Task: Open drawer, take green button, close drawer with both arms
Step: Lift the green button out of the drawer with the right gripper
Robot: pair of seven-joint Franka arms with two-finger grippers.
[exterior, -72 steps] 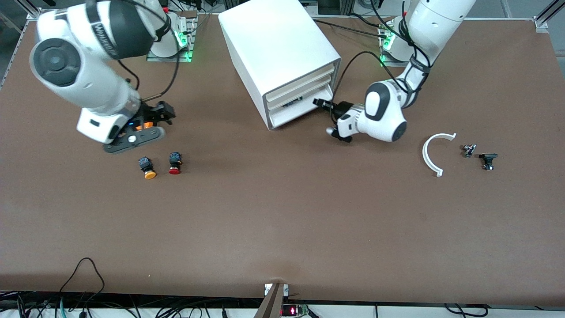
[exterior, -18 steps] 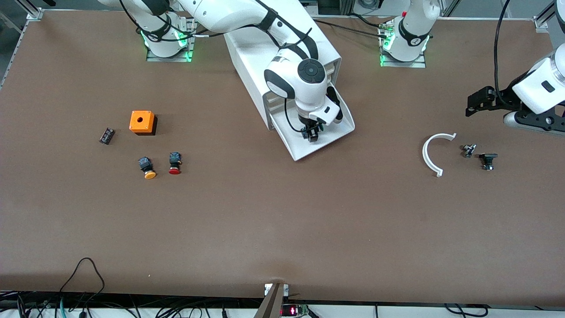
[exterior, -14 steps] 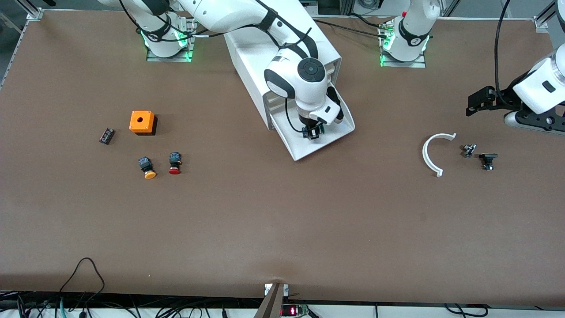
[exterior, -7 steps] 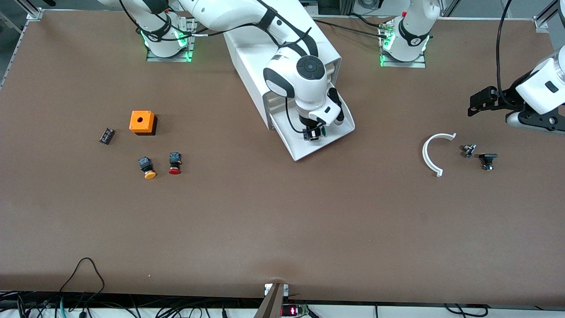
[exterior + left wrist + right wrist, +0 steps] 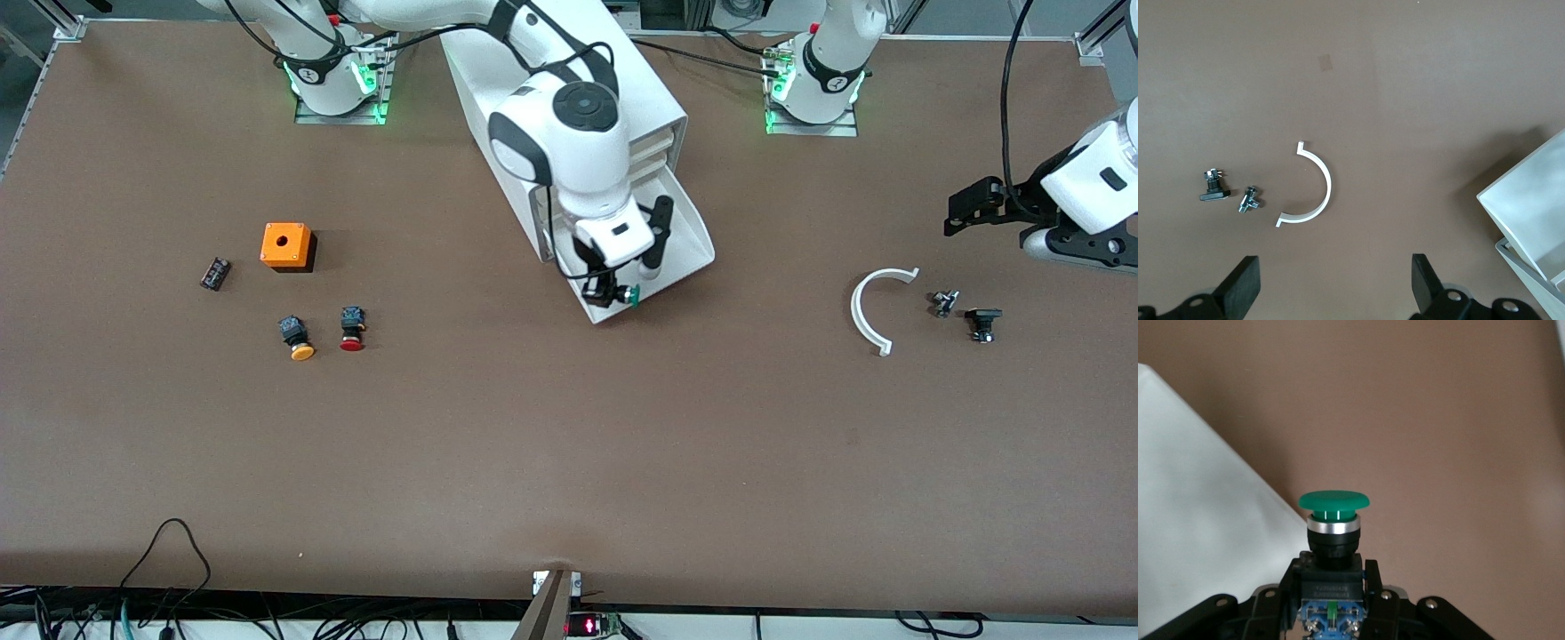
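Take step in hand: the right arm's black two-finger gripper [image 5: 613, 292] is clamped on the green-capped push button [image 5: 631, 296] over the open white tray-like drawer's [image 5: 689, 244] front lip. Left gripper [image 5: 1331, 293] waits wide open, empty, near the white curved bracket [image 5: 867, 307]. Next: carry the button clear, then shut the drawer.

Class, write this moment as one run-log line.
drawer: open | right gripper: shut on green button, over drawer front | left gripper: open, waiting over white clip

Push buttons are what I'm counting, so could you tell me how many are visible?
3: the green button held in the right gripper over the open drawer; the yellow button and red button side by side on the table.
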